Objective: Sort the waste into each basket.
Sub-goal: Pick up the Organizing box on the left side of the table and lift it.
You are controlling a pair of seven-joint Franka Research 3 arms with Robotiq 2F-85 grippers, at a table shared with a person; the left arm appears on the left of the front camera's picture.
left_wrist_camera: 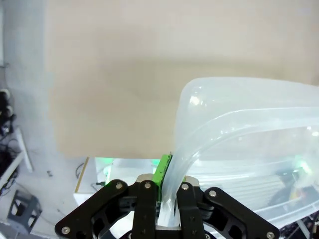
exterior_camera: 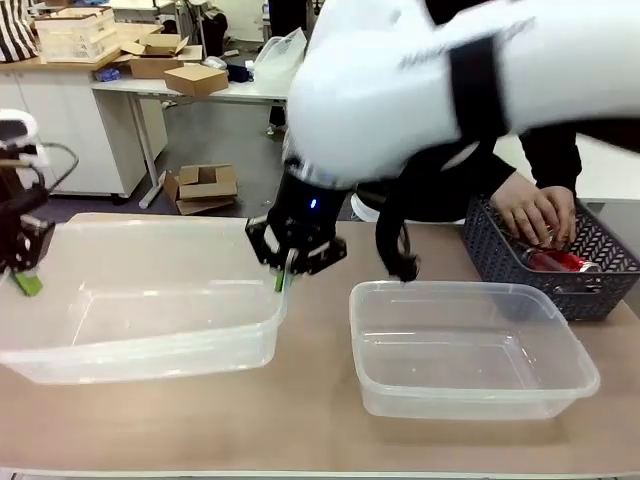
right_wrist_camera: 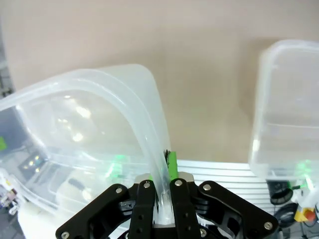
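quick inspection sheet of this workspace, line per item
surface: tan table, bare at the front
job's things: large clear tub on the left, held at both ends; smaller clear tub on the right, empty; red can in the dark grey basket
clutter: nothing seen on the table besides these
grippers: left gripper shut on the large tub's rim; right gripper shut on its opposite rim
cables: black cable looping down from the right arm; thin cable by the left arm
surroundings: a person's hands in the grey basket; cardboard boxes on the floor and on a desk behind
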